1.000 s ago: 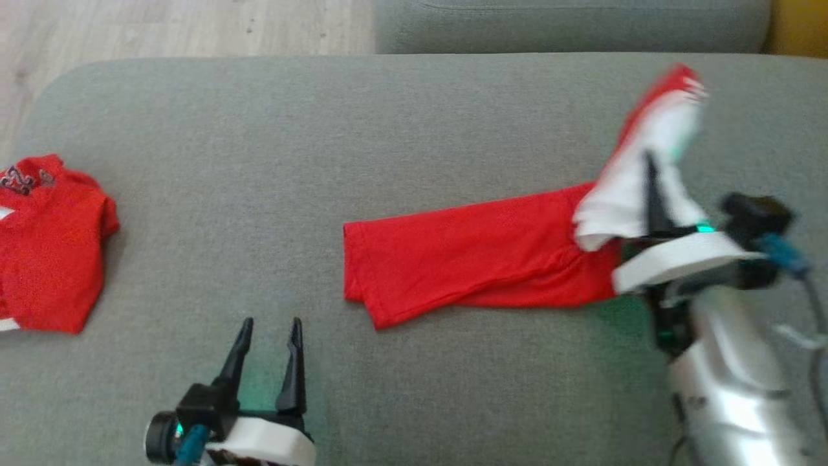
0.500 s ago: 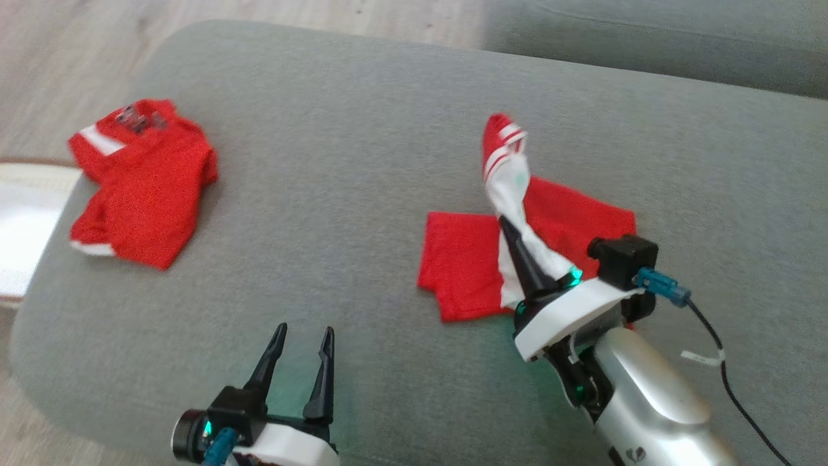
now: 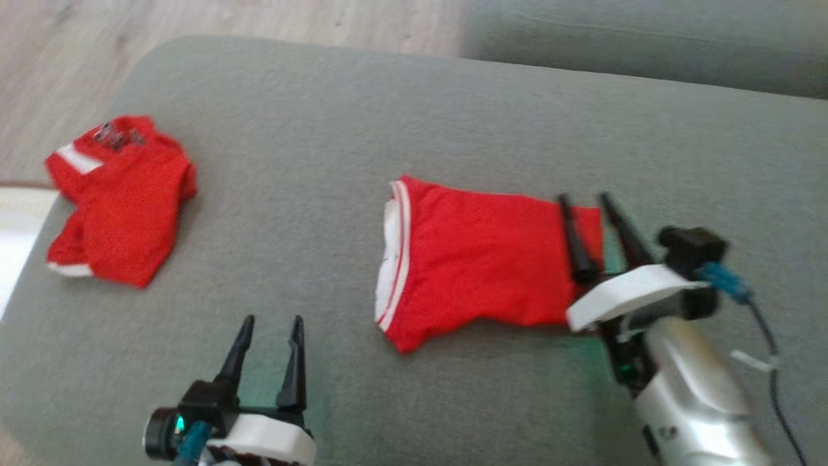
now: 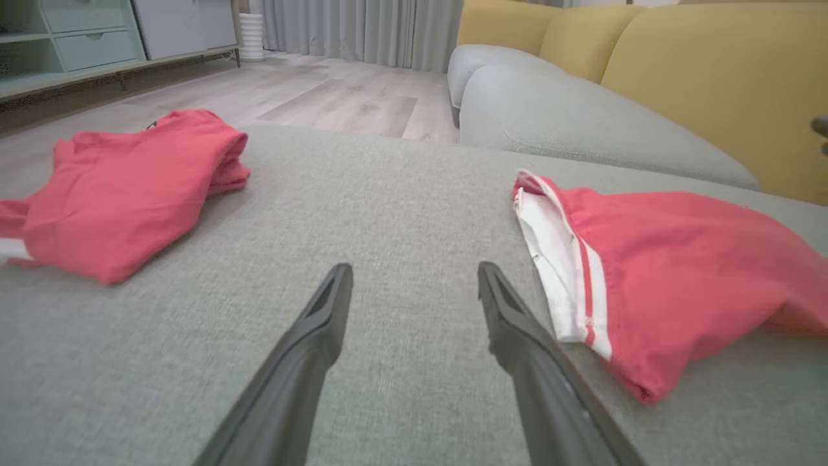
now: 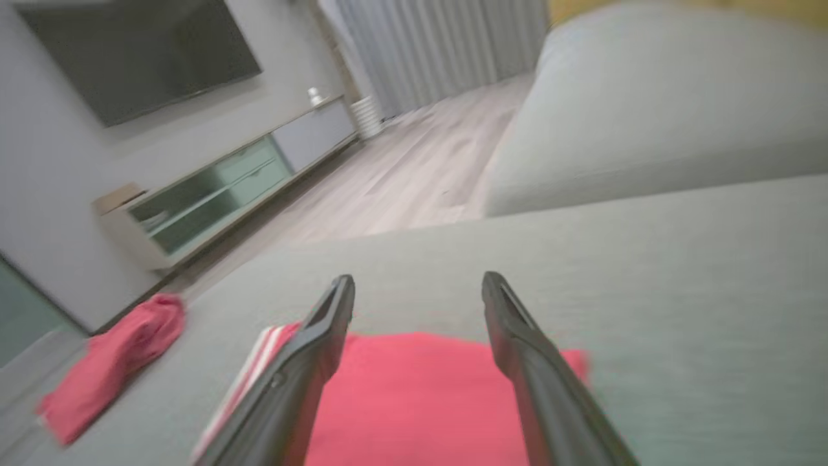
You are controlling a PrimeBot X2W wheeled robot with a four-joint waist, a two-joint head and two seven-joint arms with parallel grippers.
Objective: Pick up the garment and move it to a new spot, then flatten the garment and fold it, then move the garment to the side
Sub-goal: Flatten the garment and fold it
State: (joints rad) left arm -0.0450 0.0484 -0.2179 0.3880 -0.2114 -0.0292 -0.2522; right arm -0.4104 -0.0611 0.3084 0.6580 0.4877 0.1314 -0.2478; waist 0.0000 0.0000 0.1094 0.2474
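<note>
Head view: the folded red garment (image 3: 479, 265), white striped band to the left, lies flat on the grey sofa cushion (image 3: 323, 129). The right gripper (image 3: 584, 197) has its fingers spread over the garment's right edge, gripping nothing. The left gripper (image 3: 272, 321) stands open over bare cushion. A second red garment (image 3: 116, 200) lies well apart at the left.

Left wrist view: spread fingers point between both garments.

Right wrist view: parted fingers frame the red garment (image 5: 414, 401) below.

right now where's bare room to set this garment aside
Bare grey cushion between the left red garment and the folded garment; also the far strip behind both. Crowded at the folded garment's right edge, by the right gripper.
</note>
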